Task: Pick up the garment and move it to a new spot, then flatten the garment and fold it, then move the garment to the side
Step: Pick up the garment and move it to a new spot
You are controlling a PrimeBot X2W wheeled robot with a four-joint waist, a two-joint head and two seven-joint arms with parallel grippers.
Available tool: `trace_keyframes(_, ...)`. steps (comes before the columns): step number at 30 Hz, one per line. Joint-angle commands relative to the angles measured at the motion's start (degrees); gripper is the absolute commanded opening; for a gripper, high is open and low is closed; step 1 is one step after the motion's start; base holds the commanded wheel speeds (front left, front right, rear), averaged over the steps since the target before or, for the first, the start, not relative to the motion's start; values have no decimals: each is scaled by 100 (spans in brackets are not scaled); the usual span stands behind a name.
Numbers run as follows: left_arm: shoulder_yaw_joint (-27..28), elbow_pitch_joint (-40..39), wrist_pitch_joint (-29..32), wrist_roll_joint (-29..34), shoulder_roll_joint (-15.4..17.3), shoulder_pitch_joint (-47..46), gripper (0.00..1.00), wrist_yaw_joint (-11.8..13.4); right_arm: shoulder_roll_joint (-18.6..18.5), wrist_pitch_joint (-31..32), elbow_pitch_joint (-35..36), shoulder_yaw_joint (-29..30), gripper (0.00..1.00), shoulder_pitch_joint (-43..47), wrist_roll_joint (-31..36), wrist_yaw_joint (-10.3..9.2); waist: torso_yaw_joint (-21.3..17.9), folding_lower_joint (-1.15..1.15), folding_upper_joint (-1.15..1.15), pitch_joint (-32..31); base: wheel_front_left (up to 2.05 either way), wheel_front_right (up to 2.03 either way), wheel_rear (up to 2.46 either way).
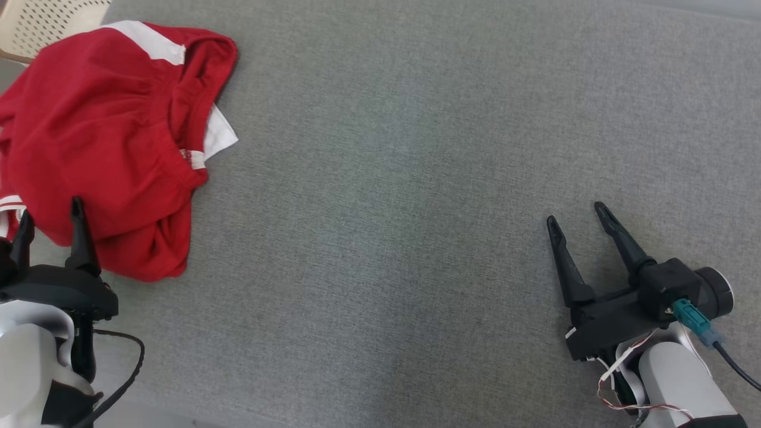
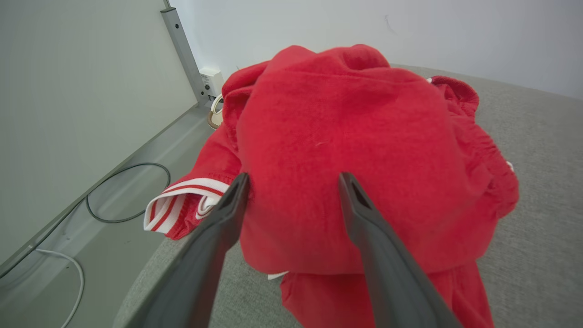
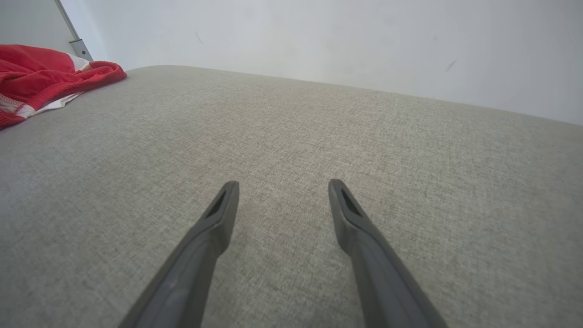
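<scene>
The left tool (image 1: 51,214) (image 2: 294,178) sits nearest, at the counter's (image 1: 416,238) left edge, with its fingers spread wide. Its tips reach the near edge of the garment (image 1: 101,131) (image 2: 346,127), and the red mound rises straight ahead between them. Whether they touch the cloth I cannot tell. The right tool (image 1: 576,214) (image 3: 283,184) is also spread, holds nothing, and hangs over bare grey cloth well apart from the garment (image 3: 36,73).

The garment lies crumpled at the counter's far left. It is red with white bands, and a cuff with red and white stripes (image 2: 182,200) pokes over the left edge. Beyond it stands a pale perforated basket (image 1: 41,24). Beside the counter, a dark cable (image 2: 127,196) loops on the floor.
</scene>
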State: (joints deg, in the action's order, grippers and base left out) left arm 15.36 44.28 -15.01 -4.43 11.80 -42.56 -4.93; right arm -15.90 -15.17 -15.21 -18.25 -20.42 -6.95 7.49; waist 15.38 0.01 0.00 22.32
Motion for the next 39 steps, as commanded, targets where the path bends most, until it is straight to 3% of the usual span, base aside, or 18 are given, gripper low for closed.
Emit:
trace_keyframes(1, 67, 132, -25, -62, -4, -91, 100, 52, -27, 5, -73, 49, 100, 62, 35, -1, -102, -1, 0, 130, 0, 0, 0)
trace_keyframes(4, 119, 254, -25, -133, -18, -164, 100, 10, -42, 8, -77, 87, 100, 73, 46, -2, -114, -1, 0, 146, 0, 0, 0)
trace_keyframes(5, 139, 276, -25, -149, -25, -181, 78, 11, -46, 8, -78, 92, 100, 76, 50, -2, -113, -1, 0, 143, 0, 0, 0)
trace_keyframes(6, 92, 256, -25, -84, -19, -186, 44, -8, -50, 8, -79, 103, 100, 79, 52, -2, -109, -1, 0, 138, 0, 0, 0)
trace_keyframes(7, 61, 195, -25, -44, -15, -179, 25, -24, -58, 8, -70, 108, 100, 78, 63, -2, -103, -1, 0, 134, 0, 0, 0)
trace_keyframes(8, 63, 181, -25, -42, -38, -155, 0, -22, -62, 8, -50, 109, 100, 74, 59, -2, -96, -1, 0, 128, 0, 0, 0)
trace_keyframes(13, 75, 136, -26, 7, -77, -99, 0, -8, -23, 6, -5, 78, 100, 76, 54, -2, -66, -1, 0, 94, 0, 0, 0)
trace_keyframes(24, -485, -1507, -25, 101, -283, 229, 0, -230, 250, 2, -27, 23, 100, 74, -54, 0, -104, -1, 0, -136, 0, 0, 0)
trace_keyframes(33, -1771, -2764, -25, -398, -583, 383, 0, -252, 541, 0, -98, -17, 100, 164, -169, -1, -422, -1, 0, -410, 0, 0, 0)
trace_keyframes(39, -2740, -3110, -25, -715, -736, 117, 0, -253, 663, -1, -122, 27, 100, 263, -215, -1, -804, -1, 0, -494, 0, 0, 0)
